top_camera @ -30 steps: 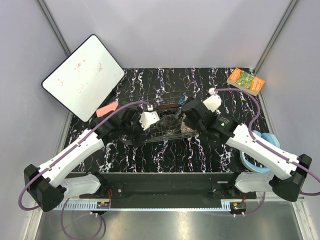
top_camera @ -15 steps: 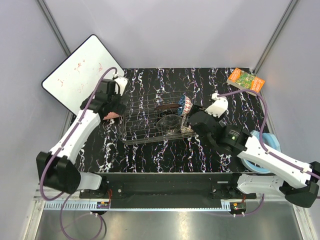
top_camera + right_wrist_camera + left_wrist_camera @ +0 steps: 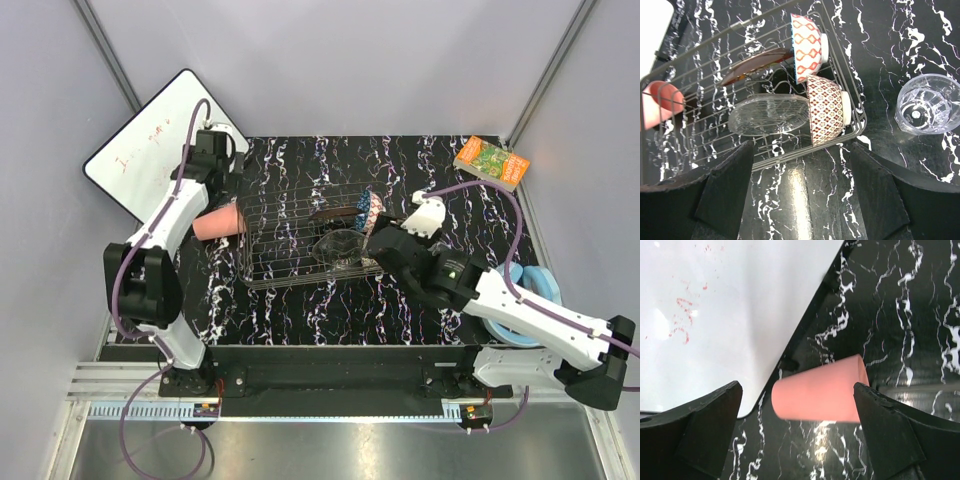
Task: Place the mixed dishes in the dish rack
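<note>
Left gripper [image 3: 797,387] hangs above the table [image 3: 920,300], its two black fingers spread wide and pinching nothing. Below it, in the lower middle of the left wrist view, a pink cup [image 3: 817,395] lies on its side on the black marbled surface, just beside the lower edge of a white board [image 3: 715,300] that fills the upper left. Seen from overhead, the cup sits left of centre, just beside the left end of the wire dish rack [image 3: 268,272].

Right gripper [image 3: 801,149] is also spread, with nothing between its fingers. It hovers near the rack's right end, at the middle of the overhead view.

The right wrist view shows the rack's load:
- A blue-rimmed bowl [image 3: 807,46] stands on edge at top centre.
- A beige bowl [image 3: 826,110] stands on edge just below it.
- A glass bowl [image 3: 767,115] lies left of the beige one.
- A dark red plate [image 3: 757,65] leans at upper left.

A small glass [image 3: 929,105] stands on the table at the right edge of that view, outside the rack.
</note>
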### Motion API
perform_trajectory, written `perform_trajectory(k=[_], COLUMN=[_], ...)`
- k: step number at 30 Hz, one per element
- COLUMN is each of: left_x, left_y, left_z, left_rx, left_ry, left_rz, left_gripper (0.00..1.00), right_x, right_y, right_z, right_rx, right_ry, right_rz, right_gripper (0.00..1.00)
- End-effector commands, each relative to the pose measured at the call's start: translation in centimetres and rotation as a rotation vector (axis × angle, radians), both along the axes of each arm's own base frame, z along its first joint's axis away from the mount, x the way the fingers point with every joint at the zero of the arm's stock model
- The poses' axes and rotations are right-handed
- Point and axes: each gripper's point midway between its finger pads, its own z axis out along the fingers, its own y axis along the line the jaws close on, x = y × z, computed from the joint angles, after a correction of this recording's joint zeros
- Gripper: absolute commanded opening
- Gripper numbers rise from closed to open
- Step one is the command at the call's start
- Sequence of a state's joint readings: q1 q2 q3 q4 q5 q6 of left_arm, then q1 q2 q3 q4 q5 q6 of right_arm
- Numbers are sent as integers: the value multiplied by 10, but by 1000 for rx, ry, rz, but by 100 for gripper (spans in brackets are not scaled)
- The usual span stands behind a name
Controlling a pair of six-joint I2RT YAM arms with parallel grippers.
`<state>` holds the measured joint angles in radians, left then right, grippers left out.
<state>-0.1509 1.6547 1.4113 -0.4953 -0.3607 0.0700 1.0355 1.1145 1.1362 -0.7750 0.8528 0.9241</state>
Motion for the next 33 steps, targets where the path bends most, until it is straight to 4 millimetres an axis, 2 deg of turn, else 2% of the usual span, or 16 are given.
perform_trajectory(k=[1, 7, 24, 28, 33], left_x=[27, 19, 16, 6, -9], left_y=[-8, -9, -30, -26, -26], left_z=[2, -45, -86, -100, -103], left_rx=[-68, -72, -13, 17, 45], left_ry=[-51, 48, 101, 133, 143], left_rz=[31, 51, 19, 21, -11], left_gripper=[99, 99, 99, 99, 99], right_x=[6, 8, 3, 1, 1], right_y=[5, 6, 7, 7, 6], right_z=[-3, -9, -30, -33, -37], right_rx=[-9, -27, -11, -11, -7], right_ry=[-18, -12, 24, 30, 33], right_rz=[-27, -34, -28, -27, -30], right_gripper=[85, 85, 86, 85, 86])
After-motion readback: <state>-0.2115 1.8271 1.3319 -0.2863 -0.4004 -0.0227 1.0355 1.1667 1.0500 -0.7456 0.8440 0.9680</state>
